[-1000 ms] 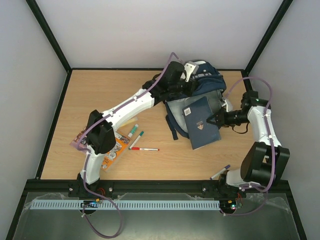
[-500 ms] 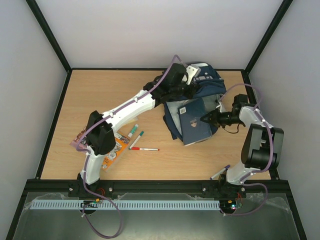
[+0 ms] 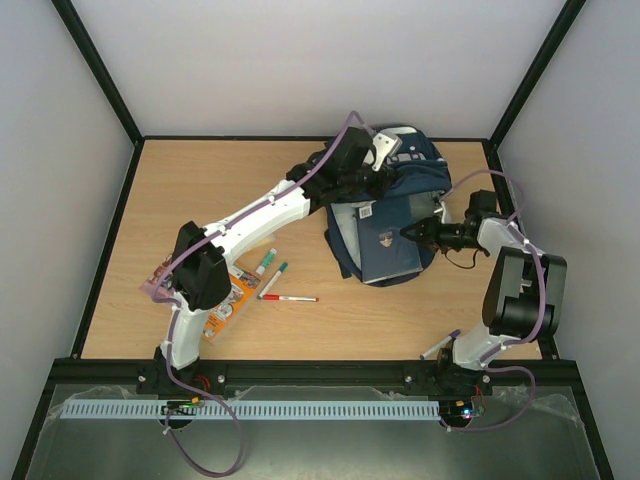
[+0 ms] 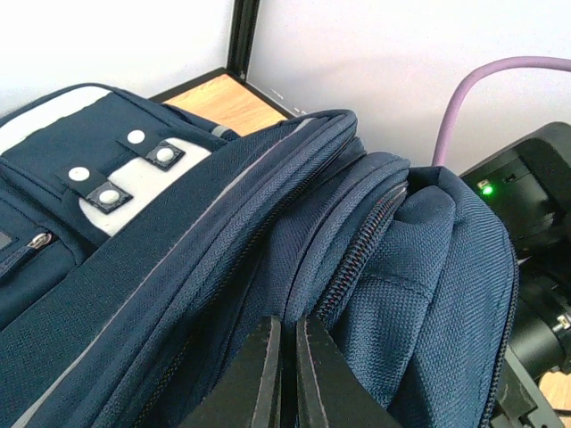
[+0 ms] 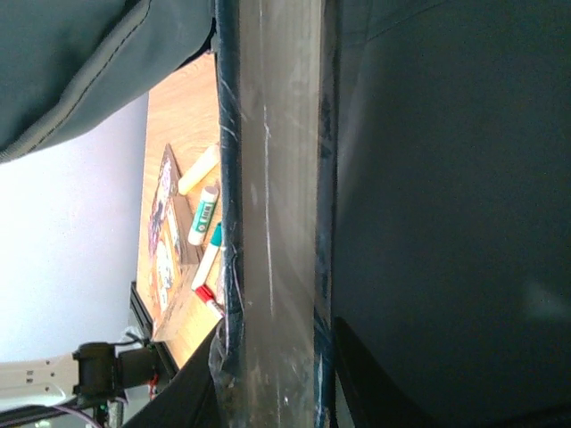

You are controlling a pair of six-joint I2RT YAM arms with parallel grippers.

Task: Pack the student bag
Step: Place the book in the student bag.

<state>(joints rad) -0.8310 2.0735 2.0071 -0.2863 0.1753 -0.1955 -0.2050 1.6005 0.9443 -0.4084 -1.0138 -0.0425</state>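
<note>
We find the student bag point(image 3: 405, 170) at the upper right of the bench point(image 3: 200, 200), its open mouth facing the lower edge of the overhead frame. We judge the packing to be at an early stage. The dark-blue notebook point(image 3: 388, 250) is only partway into the mouth, with most of its cover showing.

The left hand point(image 3: 362, 170) is closed tight, pinching bag fabric beside the zip. The right hand point(image 3: 412, 232) is clamped on the notebook's right edge.

Unpacked things lie at lower left: an orange packet point(image 3: 225, 300), a glue stick point(image 3: 265, 262), a green-capped marker point(image 3: 277, 272) and a red pen point(image 3: 290, 298). Another pen point(image 3: 440, 346) lies at lower right.

Only the overhead view shows this whole layout. The left wrist view shows the zip tracks and the pinch, which the arm hides from above. The right wrist view shows the notebook's plastic-covered edge between the fingers.
</note>
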